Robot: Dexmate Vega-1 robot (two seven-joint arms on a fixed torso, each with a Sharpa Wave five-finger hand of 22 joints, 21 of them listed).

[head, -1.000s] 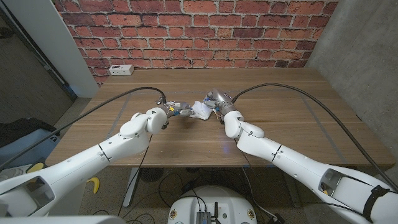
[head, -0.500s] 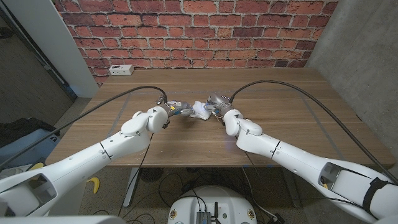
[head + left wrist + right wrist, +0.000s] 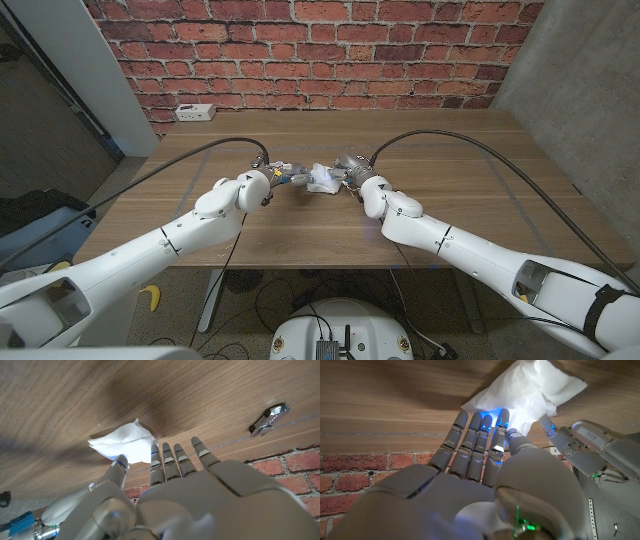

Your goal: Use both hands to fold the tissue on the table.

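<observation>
Folding a crumpled white tissue [image 3: 324,179] mid-table.
Left hand [image 3: 281,176] and right hand [image 3: 349,172] flanking tissue, fingertips touching, grips unclear; next, probably pressing the fold flat.

Wooden table [image 3: 460,180], crumpled tissue [image 3: 324,179]

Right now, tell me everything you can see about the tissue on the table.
The tissue is white, thin and soft-looking paper, already bunched into a small, crumpled, roughly folded wad instead of lying as a flat sheet. It lies on the wooden table near its middle, between the two hands. The left hand meets it from one side and the right hand from the other. In the right wrist view that hand's fingertips lie against its edge, with creases and a pointed corner showing.
</observation>
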